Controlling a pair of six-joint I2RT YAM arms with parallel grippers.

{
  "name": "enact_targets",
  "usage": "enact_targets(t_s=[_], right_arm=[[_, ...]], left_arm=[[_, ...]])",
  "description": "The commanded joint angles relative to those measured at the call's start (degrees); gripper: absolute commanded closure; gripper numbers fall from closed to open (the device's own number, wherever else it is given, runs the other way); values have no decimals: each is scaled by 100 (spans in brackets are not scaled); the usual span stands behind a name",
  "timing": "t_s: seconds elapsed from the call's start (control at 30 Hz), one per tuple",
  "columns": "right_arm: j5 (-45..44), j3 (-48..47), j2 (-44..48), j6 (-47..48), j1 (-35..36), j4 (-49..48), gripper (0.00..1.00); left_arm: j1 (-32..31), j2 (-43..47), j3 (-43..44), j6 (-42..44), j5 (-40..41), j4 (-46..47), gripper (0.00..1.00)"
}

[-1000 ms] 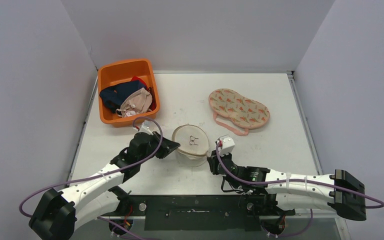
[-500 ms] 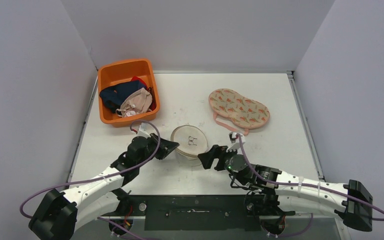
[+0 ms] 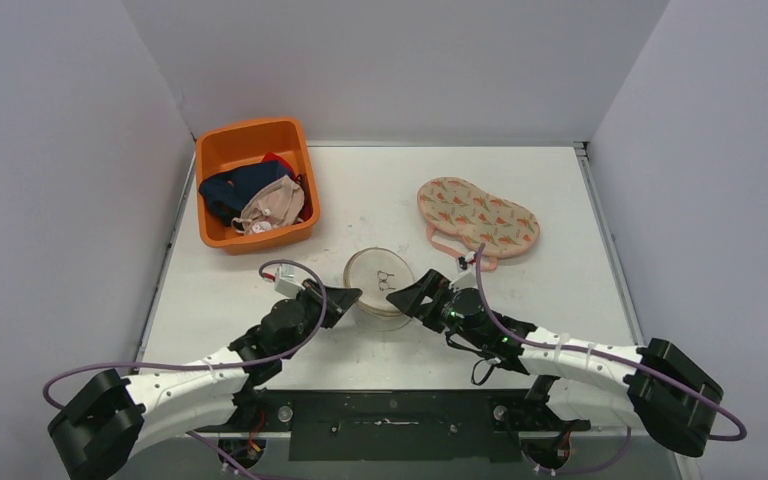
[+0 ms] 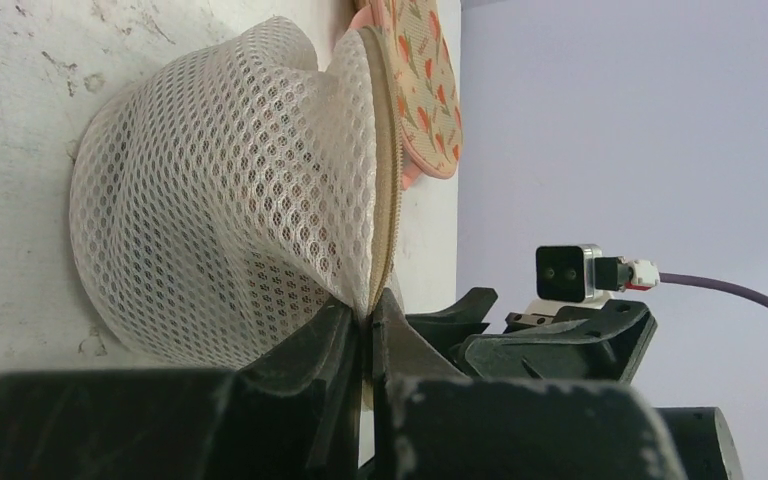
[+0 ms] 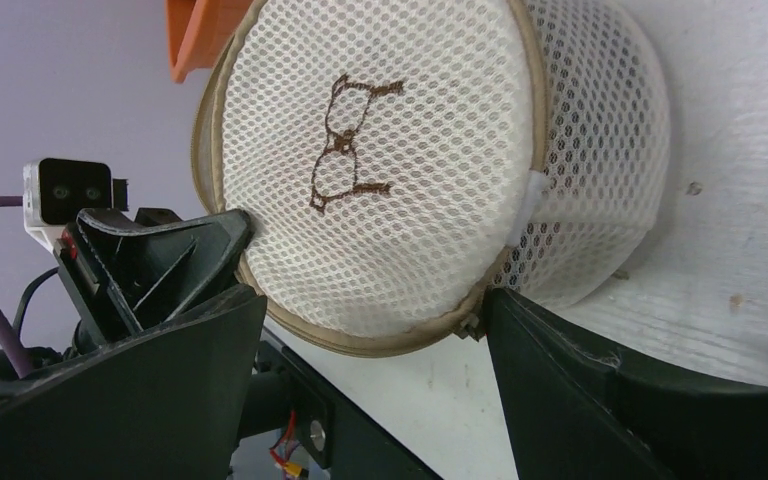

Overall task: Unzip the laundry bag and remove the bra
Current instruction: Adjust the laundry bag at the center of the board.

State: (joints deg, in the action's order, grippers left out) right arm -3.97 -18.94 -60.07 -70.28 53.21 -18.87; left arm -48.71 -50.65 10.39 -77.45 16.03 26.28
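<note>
left end effector [image 4: 365, 312] clamped on laundry bag [image 4: 230, 200] rim, seemingly; right end effector [image 3: 426, 292] apart.

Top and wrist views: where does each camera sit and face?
Top: above and behind the bases, looking down on the table; both arms show.
Left wrist: faces the mesh bag side-on; the left gripper pinches its seam.
Right wrist: faces the bag's top; the open right gripper frames it.
Shared: the bag in all; each wrist view shows the other gripper.

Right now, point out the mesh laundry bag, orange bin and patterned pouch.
mesh laundry bag [image 5: 380, 170], right wrist view, embroidered lid
orange bin [image 3: 243, 145], top external view, bare inner wall
patterned pouch [image 3: 478, 217], top external view, its middle
</note>
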Motion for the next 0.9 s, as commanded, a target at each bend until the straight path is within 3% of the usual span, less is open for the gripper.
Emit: enact_targets(t_s=[0.0, 0.27, 0.5, 0.63, 0.77, 0.87], right_arm=[[353, -282, -404, -502, -56, -819, 21], [255, -250, -658, -522, -113, -1001, 30], [170, -148, -733, -662, -181, -847, 20], [145, -41, -687, -722, -212, -973, 20], [350, -161, -1131, -749, -229, -1459, 27], [353, -203, -1375, -746, -232, -1811, 38]], left_arm=[[-226, -276, -91, 116, 788, 996, 100], [-448, -420, -121, 125, 1016, 1119, 100], [-615, 24, -231, 117, 1505, 770, 100], [-653, 372, -310, 99, 1775, 550, 100], [-686, 230, -321, 85, 1738, 717, 100], [-743, 96, -300, 103, 1700, 825, 100]])
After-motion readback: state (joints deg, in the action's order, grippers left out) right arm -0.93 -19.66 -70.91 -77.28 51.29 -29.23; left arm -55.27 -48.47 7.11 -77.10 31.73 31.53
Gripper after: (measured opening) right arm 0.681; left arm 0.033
